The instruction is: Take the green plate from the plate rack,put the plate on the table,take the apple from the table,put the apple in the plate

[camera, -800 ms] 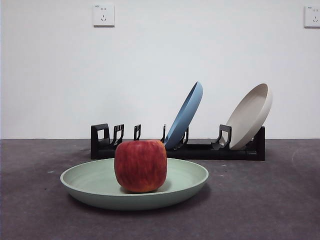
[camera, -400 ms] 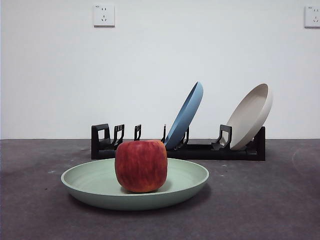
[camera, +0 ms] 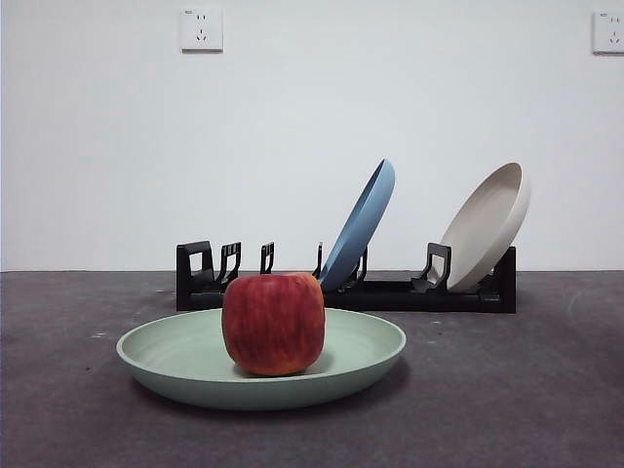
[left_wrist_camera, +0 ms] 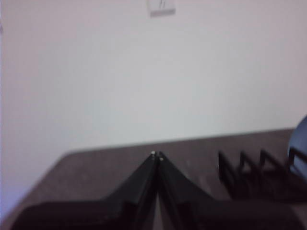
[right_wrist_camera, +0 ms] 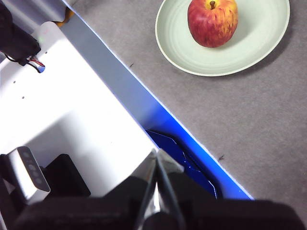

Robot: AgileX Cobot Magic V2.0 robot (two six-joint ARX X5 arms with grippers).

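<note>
Task looks finished: squat red apple [camera: 274, 325] sits in round pale-green plate [camera: 370, 351].
I keep both jaws pressed together, away from it.

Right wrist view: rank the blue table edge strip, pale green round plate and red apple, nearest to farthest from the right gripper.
1. Glossy blue edge strip, beside the right gripper.
2. Pale green round plate, out on the grey table.
3. Red apple, in that plate, past its near rim.
</note>
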